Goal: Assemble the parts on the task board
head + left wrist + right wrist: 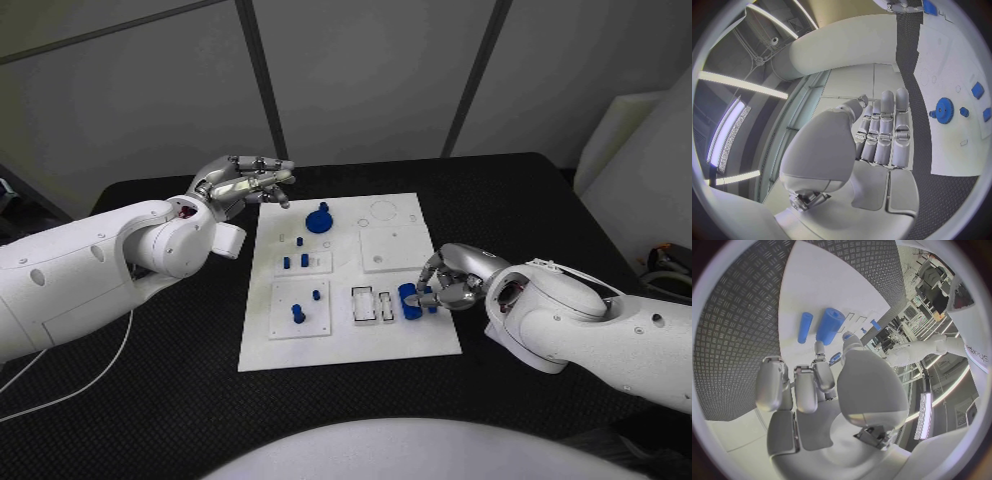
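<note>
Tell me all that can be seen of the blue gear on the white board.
The blue gear is a round, toothed wheel that looks like plastic, with a raised hub at its centre. It lies flat on the task board, in its far half, near the left hand. Neither hand touches it. The left wrist view shows its teeth clearly.

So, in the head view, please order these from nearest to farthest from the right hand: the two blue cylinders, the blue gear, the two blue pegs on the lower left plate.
1. Two blue cylinders: at the fingers of the right hand.
2. Two blue pegs: across the task board, on its lower left plate.
3. Blue gear: at the board's far end, near the left hand.
</note>
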You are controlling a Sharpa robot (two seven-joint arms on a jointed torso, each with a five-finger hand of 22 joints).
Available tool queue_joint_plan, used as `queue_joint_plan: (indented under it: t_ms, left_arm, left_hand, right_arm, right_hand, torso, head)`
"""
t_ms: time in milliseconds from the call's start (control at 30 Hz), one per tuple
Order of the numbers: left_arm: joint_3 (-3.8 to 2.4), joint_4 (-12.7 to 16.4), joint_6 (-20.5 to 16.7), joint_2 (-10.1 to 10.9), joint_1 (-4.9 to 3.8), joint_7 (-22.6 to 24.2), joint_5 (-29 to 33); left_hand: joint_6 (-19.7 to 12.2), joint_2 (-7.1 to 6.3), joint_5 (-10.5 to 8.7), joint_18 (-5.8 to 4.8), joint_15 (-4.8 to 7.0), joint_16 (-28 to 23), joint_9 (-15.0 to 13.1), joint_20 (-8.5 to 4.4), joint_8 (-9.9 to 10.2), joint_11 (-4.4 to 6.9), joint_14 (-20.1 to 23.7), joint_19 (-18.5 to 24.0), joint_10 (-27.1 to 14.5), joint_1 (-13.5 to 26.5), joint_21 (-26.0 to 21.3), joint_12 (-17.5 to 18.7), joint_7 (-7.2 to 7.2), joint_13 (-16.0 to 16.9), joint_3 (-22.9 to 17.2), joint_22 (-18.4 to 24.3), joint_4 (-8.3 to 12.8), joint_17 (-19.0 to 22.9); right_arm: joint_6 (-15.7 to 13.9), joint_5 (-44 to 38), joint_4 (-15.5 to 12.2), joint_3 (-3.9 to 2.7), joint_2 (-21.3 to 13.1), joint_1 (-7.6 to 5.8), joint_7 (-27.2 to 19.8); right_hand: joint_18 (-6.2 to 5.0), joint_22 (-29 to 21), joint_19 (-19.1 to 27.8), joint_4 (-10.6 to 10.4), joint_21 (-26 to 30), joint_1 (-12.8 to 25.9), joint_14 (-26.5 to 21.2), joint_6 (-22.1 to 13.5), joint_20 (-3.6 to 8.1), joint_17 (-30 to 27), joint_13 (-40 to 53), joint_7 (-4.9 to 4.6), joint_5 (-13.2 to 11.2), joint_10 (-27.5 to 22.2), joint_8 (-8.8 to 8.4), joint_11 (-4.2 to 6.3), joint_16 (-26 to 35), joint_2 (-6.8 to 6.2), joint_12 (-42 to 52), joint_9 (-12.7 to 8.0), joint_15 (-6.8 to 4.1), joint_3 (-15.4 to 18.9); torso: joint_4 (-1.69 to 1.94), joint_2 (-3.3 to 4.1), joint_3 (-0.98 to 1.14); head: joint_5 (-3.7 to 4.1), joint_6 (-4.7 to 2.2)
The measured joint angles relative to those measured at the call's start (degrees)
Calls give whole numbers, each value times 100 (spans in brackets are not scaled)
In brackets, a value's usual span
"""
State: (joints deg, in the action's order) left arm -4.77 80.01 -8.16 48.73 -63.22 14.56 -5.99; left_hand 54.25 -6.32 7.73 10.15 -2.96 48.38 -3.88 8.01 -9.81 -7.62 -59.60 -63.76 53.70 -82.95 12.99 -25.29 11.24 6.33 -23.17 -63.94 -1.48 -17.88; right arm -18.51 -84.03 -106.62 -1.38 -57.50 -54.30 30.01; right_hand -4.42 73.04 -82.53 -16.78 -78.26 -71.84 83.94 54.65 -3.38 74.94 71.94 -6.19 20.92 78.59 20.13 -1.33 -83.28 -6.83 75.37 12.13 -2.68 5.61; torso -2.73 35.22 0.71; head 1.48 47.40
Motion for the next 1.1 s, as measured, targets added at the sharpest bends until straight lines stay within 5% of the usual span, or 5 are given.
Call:
queue_joint_plan:
  t_ms: [533, 1100]
  left_arm:
    - [0, 13, 9, 20, 0, 0, 0]
    - [0, 27, 44, 31, 0, -9, 0]
  left_hand:
    - [0, 0, 0, 0, 0, 0, 0, 0, 0, 0, 0, 0, 0, 0, 0, 0, 0, 0, 0, 0, 0, -1]
    - [0, 0, 0, 0, 0, 0, -1, 0, 0, 0, 0, 0, 0, 0, 0, 0, 0, -7, 0, 5, 0, 4]
  right_arm:
    - [203, -176, 218, 0, 233, 147, 142]
    - [107, -371, 347, -26, 443, 213, 173]
  right_hand:
    - [0, 16, 0, 3, -23, 37, 0, -2, 0, -1, -1, 2, 0, 0, 67, 0, -8, 37, 0, 45, 0, 44]
    - [-1, 73, -21, 35, -66, -164, 0, -46, 22, -2, 103, 66, 136, 4, 271, 3, -41, 289, 28, 181, 1, 107]
  torso:
    - [2, 3, -1]
    - [2, -2, -2]
  head:
    - [-32, 47]
    - [-58, 75]
